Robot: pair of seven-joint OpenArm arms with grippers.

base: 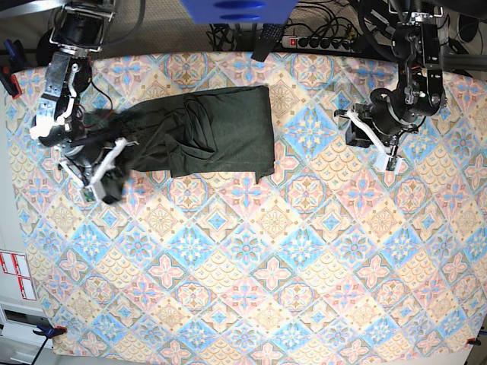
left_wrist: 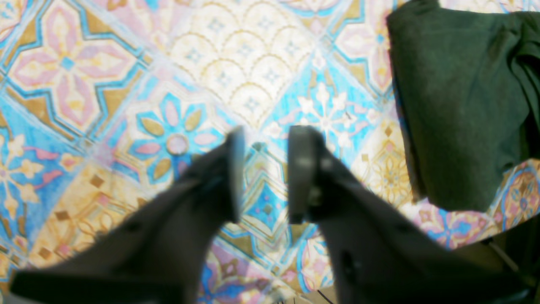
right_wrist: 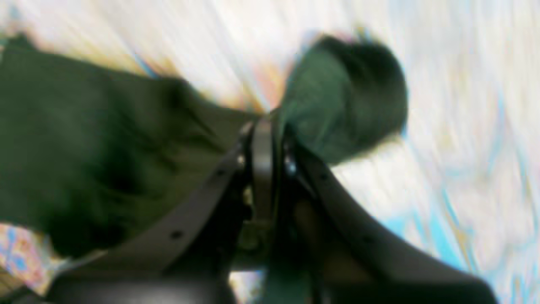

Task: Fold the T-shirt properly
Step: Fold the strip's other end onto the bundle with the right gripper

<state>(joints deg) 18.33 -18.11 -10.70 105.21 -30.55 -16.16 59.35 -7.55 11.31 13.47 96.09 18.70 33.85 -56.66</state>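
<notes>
The dark olive-green T-shirt (base: 217,131) lies partly folded on the patterned table, in its back left part. At the shirt's bunched left end, my right gripper (base: 119,156) is shut on a fold of the fabric. In the blurred right wrist view that cloth (right_wrist: 337,101) is pinched between the closed fingers (right_wrist: 262,139). My left gripper (base: 351,131) hovers over bare table well to the right of the shirt. In the left wrist view it (left_wrist: 263,169) stands open by a narrow gap with nothing in it, and the T-shirt (left_wrist: 460,105) lies off to the upper right.
A tiled-pattern cloth (base: 251,251) covers the whole table. Behind the back edge are a power strip (base: 327,42), cables and a blue object (base: 236,9). The left arm's body (base: 399,103) stands over the back right corner.
</notes>
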